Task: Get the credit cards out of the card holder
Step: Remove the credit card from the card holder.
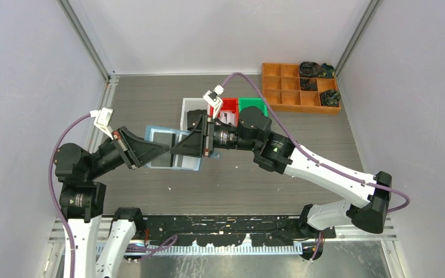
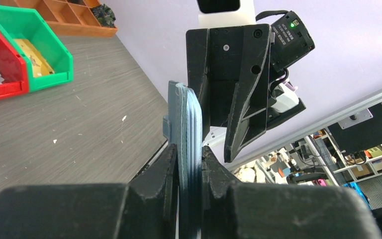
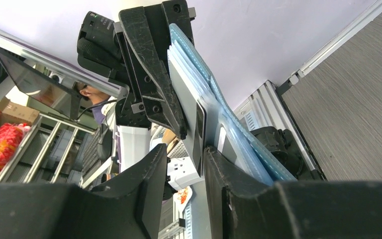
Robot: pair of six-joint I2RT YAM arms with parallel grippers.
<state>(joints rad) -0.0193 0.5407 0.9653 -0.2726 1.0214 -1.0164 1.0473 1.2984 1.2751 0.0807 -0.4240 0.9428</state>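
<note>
Left gripper [image 2: 188, 152]: clamped on one edge of the card holder [image 2: 185, 114], so the open pocket mouths face the other arm.
Card holder: between the two grippers, blue pockets fanned. It seems to be lifted off the table [image 1: 220, 185], though the overhead view is poor for this.
Credit cards [image 3: 184, 94]: one grey card stands out from the pockets. Any others are hidden among the leaves.
Right gripper [image 3: 185, 152]: jaws apart, straddling the grey card's edge, with a gap showing on one side – probably not yet pinched.
Step in hand: likely closing on that card to draw it straight out while the left arm holds the holder steady.
Risk: a blue leaf caught along with the card.
</note>
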